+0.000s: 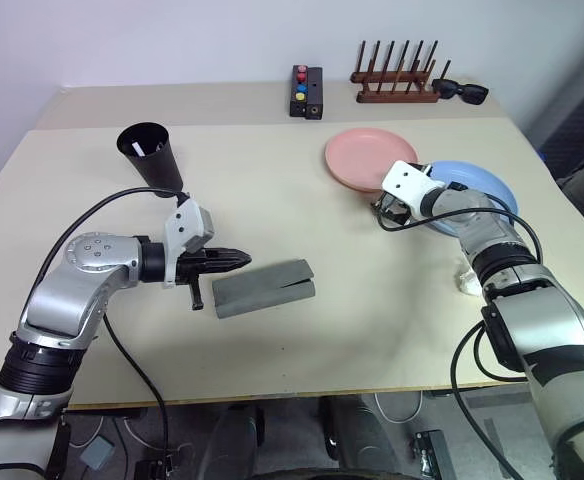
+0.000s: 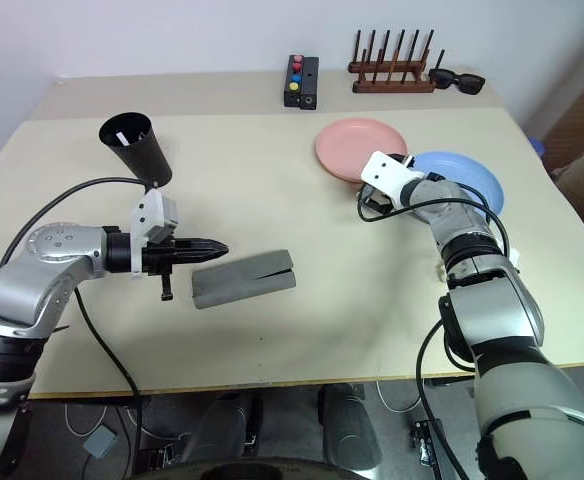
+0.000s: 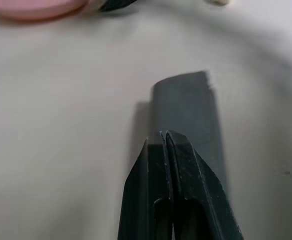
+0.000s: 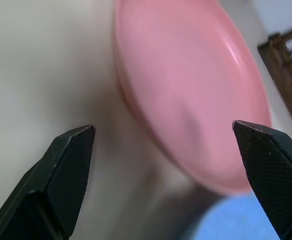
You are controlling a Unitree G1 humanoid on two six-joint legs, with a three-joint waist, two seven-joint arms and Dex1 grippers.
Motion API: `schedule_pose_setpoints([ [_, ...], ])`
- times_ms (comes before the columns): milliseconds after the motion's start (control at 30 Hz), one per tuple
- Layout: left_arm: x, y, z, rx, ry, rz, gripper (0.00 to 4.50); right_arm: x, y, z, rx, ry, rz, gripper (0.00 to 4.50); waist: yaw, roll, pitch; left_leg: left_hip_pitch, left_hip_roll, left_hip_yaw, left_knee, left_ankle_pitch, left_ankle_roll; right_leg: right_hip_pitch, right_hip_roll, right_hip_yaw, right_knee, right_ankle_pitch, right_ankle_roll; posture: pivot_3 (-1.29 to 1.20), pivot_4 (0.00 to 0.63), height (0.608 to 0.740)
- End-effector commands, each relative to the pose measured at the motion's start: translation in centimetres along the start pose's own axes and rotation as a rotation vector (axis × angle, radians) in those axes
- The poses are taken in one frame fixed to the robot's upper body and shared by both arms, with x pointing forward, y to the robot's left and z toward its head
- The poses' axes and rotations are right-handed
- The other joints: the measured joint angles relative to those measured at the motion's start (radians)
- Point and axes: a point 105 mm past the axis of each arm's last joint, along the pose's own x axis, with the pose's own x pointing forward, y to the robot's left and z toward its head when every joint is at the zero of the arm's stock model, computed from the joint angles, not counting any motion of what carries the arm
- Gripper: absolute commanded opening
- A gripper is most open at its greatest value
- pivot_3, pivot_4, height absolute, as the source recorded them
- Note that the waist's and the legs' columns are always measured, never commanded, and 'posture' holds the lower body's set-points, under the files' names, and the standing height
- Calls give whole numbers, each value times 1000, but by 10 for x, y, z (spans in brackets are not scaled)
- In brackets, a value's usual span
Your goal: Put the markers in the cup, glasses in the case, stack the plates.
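Observation:
The tall black cup (image 1: 152,155) stands at the left rear of the table, and a white end of one of the markers (image 1: 158,149) shows inside it. The grey case (image 1: 264,287) lies shut in the middle. My left gripper (image 1: 244,261) is shut and empty, hovering just left of the case (image 3: 186,100). The pink plate (image 1: 370,158) and the blue plate (image 1: 482,190) lie side by side at the right rear. My right gripper (image 4: 163,127) is open, its fingers either side of the pink plate's (image 4: 196,100) near rim. The glasses are in view.
Along the back edge sit a black box with coloured buttons (image 1: 306,92), a wooden peg rack (image 1: 395,80) and black sunglasses (image 1: 462,92). A small white object (image 1: 465,282) lies beside my right forearm.

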Motion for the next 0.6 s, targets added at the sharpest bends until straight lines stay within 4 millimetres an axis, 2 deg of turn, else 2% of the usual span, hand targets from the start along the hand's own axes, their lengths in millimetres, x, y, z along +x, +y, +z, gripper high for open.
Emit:
schedule_pose_setpoints([
  [33,14,-13,6,72,15,-35,22,0,-14,19,-16,-66,-43,4500,0,0,0,0,0,0,0,0,0,0,0,0,0,0,0,0,150,735],
  [200,33,-24,-5,160,106,-93,22,-1,-11,24,3,-120,-49,4500,-3,0,0,0,0,0,0,0,0,0,0,0,0,0,0,0,150,735],
  [267,38,-29,-18,201,176,-134,22,-3,-9,24,-2,-138,-46,4500,-3,0,0,0,0,0,0,0,0,0,1,0,0,0,0,0,150,735],
  [333,39,-34,-26,233,212,-174,22,-5,-9,23,-3,-148,-46,4500,-3,0,0,1,0,0,0,0,0,0,1,0,1,0,0,0,150,735],
  [467,37,-39,-29,237,223,-219,22,-8,-8,20,-5,-153,-47,4500,-3,1,0,2,0,0,0,0,0,1,1,0,0,0,0,0,150,735],
  [600,30,-37,-35,240,255,-233,22,-11,-7,14,-3,-142,-46,4500,-5,1,0,2,0,0,0,0,0,2,1,0,1,0,0,0,150,735],
])
